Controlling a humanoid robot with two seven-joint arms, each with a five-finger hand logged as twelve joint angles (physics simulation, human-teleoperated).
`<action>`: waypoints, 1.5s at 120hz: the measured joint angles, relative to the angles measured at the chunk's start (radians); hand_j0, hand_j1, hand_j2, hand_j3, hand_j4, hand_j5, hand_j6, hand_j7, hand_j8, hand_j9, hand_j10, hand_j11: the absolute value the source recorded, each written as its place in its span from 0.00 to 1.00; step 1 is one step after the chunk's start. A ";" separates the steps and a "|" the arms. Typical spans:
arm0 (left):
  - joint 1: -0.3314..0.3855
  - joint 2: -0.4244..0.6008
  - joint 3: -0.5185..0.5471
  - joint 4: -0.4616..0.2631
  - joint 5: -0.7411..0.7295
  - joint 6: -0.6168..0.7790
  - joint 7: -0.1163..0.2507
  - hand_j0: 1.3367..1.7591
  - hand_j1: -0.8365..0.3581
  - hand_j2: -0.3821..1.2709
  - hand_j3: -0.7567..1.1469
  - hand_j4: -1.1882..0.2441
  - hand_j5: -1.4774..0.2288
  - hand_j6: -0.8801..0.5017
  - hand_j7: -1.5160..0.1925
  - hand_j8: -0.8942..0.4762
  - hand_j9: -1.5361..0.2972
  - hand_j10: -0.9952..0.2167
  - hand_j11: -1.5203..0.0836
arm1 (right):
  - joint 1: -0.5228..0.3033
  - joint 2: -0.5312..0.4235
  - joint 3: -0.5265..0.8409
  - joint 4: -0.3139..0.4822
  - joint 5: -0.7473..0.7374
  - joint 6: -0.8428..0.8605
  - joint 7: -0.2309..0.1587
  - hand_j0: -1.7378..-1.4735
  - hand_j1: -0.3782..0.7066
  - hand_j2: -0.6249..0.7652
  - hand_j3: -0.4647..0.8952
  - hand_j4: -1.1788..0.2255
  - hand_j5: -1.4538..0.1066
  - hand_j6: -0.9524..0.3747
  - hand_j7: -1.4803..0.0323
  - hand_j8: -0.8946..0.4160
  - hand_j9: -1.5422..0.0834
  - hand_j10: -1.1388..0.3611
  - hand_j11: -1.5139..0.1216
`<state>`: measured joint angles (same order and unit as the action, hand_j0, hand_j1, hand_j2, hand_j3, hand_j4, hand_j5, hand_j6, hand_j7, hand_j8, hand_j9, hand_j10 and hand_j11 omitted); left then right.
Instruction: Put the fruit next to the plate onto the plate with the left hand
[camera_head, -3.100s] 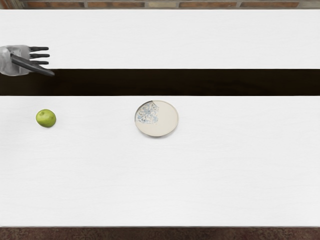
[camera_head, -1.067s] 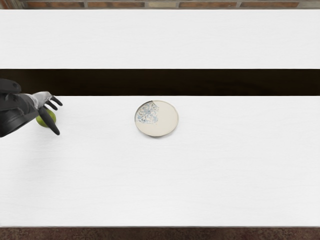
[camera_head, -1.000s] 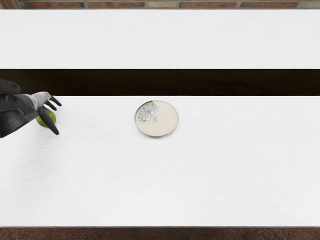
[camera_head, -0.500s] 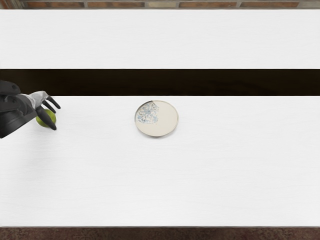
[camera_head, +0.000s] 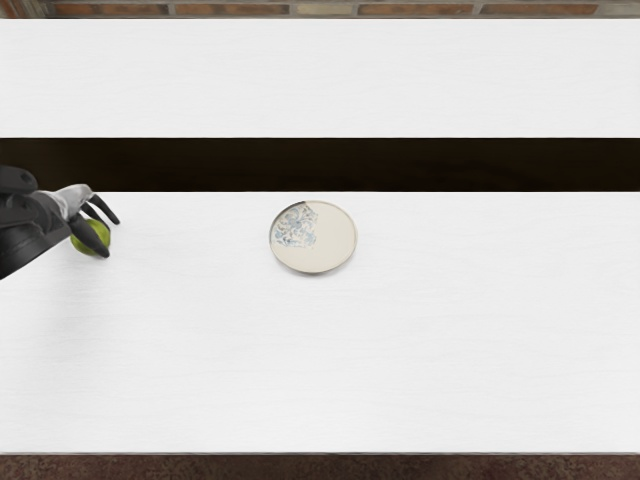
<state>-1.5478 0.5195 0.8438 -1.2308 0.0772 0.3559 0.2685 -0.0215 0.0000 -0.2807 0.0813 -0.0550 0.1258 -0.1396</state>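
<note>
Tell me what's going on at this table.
The left robot hand, reaching in from the left edge, has its fingers curled around a green fruit at the far left of the white table. The fruit is not on the plate yet. The patterned plate lies well to its right, near the table's middle. The right arm is out of view.

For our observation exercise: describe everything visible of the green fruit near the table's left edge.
The green fruit is small, round and yellow-green, with smooth, faintly glossy skin. It sits on the white table, well left of the plate and apart from it. The left hand covers much of it: dark fingers curl over its top and front, touching it. No stem shows.
</note>
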 joint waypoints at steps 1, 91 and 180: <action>0.000 0.000 -0.001 0.000 -0.001 0.000 0.001 0.76 0.45 0.29 0.40 0.42 0.43 0.25 0.45 0.33 0.43 0.36 0.47 | 0.000 0.000 0.000 0.000 0.000 0.000 0.000 0.30 0.03 0.45 0.34 0.84 0.93 0.72 0.98 0.68 0.95 0.76 0.93; -0.118 -0.143 -0.060 -0.016 -0.093 -0.014 0.006 0.75 0.45 0.31 0.40 0.42 0.39 0.26 0.42 0.34 0.40 0.37 0.45 | 0.000 0.000 0.000 0.000 0.001 0.000 0.000 0.30 0.03 0.45 0.34 0.84 0.93 0.72 0.98 0.68 0.95 0.76 0.93; -0.255 -0.482 -0.060 -0.014 -0.280 -0.005 0.008 0.76 0.44 0.44 0.40 0.43 0.38 0.23 0.42 0.33 0.40 0.34 0.46 | 0.000 0.000 0.000 0.000 0.000 0.000 0.000 0.30 0.03 0.45 0.34 0.84 0.93 0.72 0.98 0.68 0.95 0.76 0.93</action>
<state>-1.8026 0.0372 0.7837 -1.2449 -0.2029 0.3512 0.2764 -0.0215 0.0000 -0.2807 0.0813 -0.0548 0.1258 -0.1396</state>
